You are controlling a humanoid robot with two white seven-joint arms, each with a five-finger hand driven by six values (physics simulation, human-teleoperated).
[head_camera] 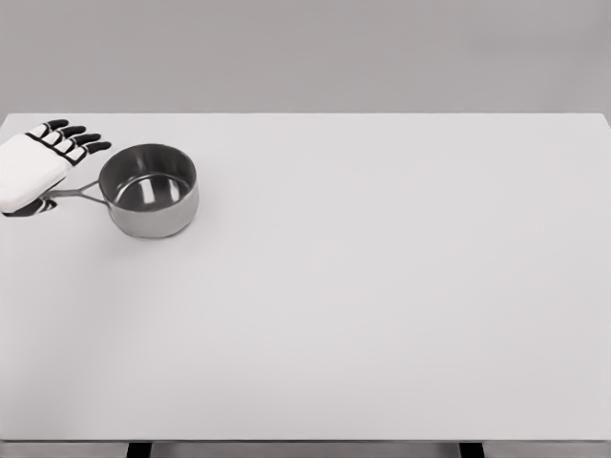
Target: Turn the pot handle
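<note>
Head view: you see a round, shiny stainless-steel pot (149,189) standing upright at the far left of the wide white table (363,305), its open mouth showing a reflective bottom. Its thin metal handle (73,195) runs from the pot's left wall towards the picture's left edge. Your white left hand (40,168), with black fingertips (84,139), comes in at that edge and lies over the outer end of the handle; the four fingers stretch towards the pot's rim, just beside it, while a dark thumb tip shows below the handle. You cannot tell from this angle whether the hand actually grips the handle
</note>
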